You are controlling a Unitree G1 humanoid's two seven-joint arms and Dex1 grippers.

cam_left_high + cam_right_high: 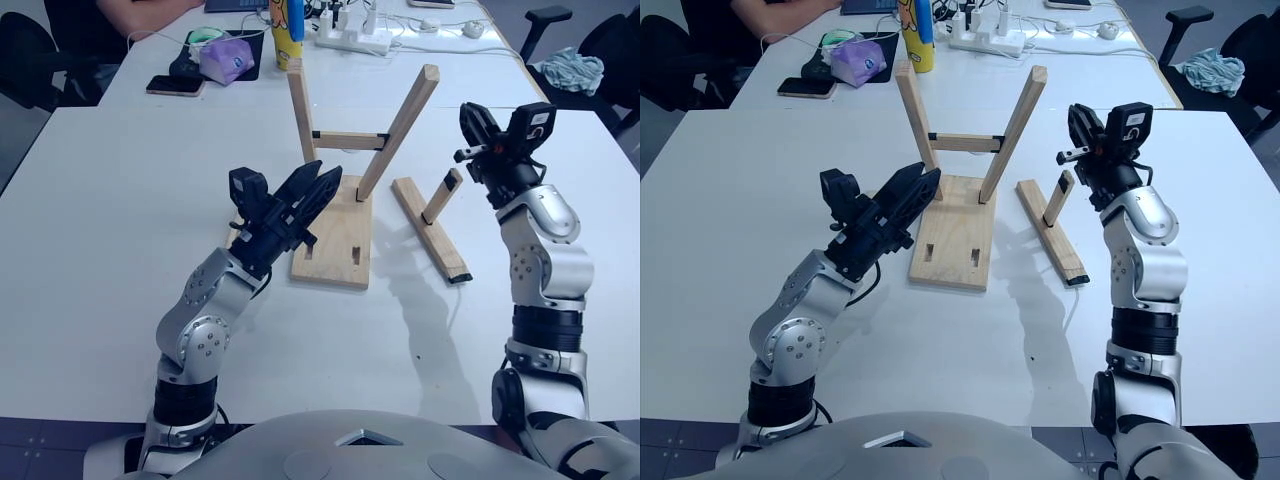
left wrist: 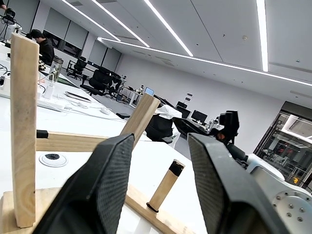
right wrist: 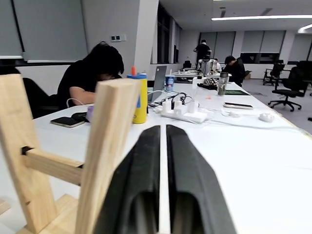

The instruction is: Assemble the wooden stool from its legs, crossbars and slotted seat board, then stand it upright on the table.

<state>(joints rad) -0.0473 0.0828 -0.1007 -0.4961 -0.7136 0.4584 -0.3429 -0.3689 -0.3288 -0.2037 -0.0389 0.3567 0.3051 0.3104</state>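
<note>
Seat board [image 1: 338, 232] beside open left jaws

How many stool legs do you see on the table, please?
3. A left leg and a right leg stand in the seat board, joined by a crossbar; the third leg lies flat right of the board. A fourth may be hidden.

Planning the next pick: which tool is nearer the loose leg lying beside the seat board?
Right. The right tool is raised just beside the loose leg; the left tool is across the seat board, at its left edge.
</note>
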